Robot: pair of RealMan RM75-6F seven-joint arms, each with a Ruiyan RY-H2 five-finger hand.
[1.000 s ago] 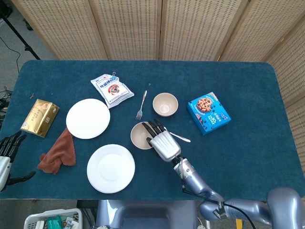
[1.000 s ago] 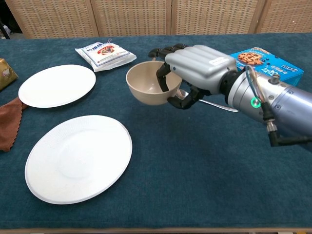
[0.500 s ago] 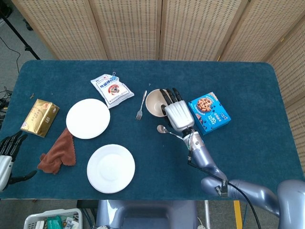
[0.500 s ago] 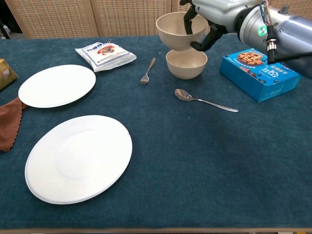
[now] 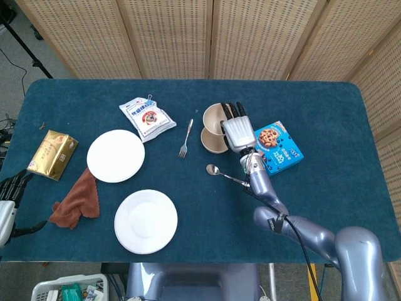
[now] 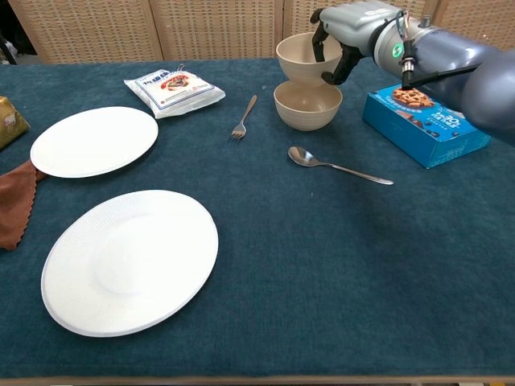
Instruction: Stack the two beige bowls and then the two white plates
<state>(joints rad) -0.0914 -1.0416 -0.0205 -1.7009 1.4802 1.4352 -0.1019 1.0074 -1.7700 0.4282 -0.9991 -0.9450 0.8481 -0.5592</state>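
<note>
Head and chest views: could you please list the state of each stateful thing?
Held bowl: lifted, tilted, above the other bowl.
Lower bowl: upright on table.
Right robot hand: gripping held bowl.
Left robot hand: holding nothing.
Plates: apart, unstacked.
Cookie box: closed.
</note>
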